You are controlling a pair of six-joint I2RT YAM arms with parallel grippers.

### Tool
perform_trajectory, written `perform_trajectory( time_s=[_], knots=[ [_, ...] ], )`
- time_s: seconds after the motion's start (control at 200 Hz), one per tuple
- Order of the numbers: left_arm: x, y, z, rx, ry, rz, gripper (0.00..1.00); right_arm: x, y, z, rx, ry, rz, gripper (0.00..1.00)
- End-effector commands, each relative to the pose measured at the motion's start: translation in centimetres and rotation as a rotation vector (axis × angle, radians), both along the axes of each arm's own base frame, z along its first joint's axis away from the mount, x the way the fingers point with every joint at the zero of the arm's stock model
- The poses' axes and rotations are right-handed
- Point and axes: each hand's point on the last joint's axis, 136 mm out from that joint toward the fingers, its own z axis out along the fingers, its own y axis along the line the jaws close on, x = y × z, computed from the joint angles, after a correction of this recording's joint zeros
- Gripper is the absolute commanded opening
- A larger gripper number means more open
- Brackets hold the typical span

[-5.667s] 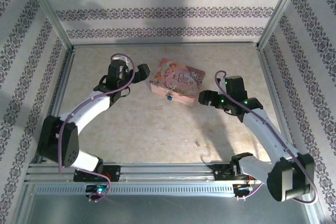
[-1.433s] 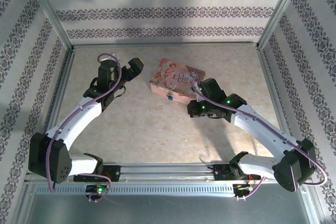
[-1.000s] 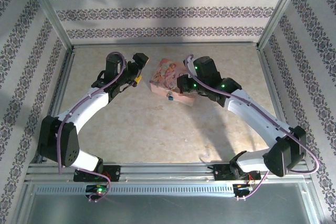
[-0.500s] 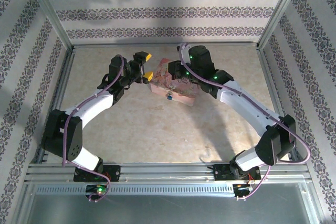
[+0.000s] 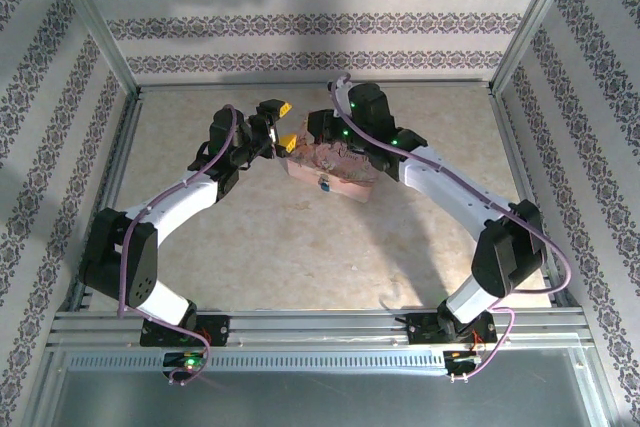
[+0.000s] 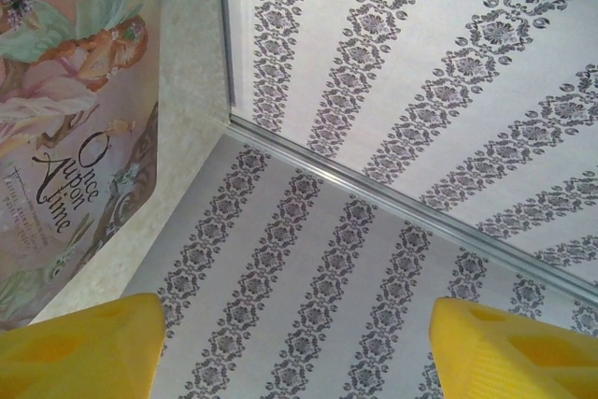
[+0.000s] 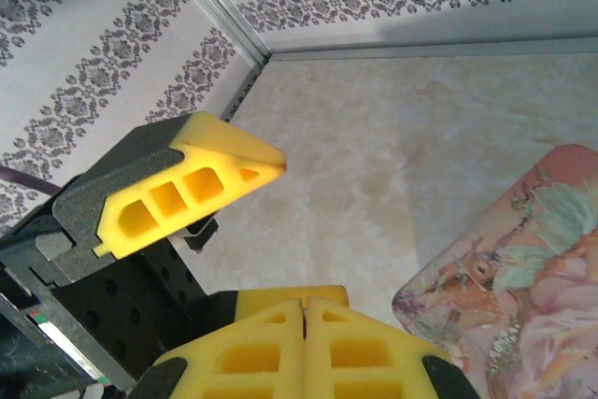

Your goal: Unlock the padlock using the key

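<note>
Left end effector (image 5: 280, 123): fingers spread wide, raised just beside the pink box (image 5: 345, 175), probably ready to take the key from the right one.
Right end effector (image 7: 304, 310): pads pressed together with nothing visible between them, above the box's left end.
Padlock (image 5: 323, 185): on the box's near face, low against the bench (image 5: 300, 247), ungripped.

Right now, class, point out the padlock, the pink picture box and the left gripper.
padlock (image 5: 323, 185), top external view, its bluish body.
pink picture box (image 6: 65, 128), left wrist view, its printed lid.
left gripper (image 5: 284, 124), top external view, midway between its open yellow fingertips.
</note>
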Motion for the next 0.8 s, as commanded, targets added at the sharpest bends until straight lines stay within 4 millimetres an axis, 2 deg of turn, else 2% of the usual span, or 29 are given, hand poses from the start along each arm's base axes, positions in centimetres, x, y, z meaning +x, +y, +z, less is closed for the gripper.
perform_trajectory(
  time_s=[0.0,0.365,0.5,0.795],
  knots=[
    [-0.2,-0.3,1.2,-0.055,-0.011,0.012,0.74,0.7,1.5,2.2,0.072,-0.034,0.025,0.0],
    [0.1,-0.2,0.8,-0.081,-0.012,0.034,0.71,1.3,4.3,1.2,0.113,0.005,0.062,0.0],
    [0.2,-0.1,0.5,-0.106,-0.014,0.05,0.66,1.2,5.3,0.8,0.116,0.019,0.081,0.0],
    [0.3,0.5,-0.4,-0.102,-0.013,0.085,0.53,1.1,5.2,0.2,0.11,0.028,0.076,0.0]
  ],
)
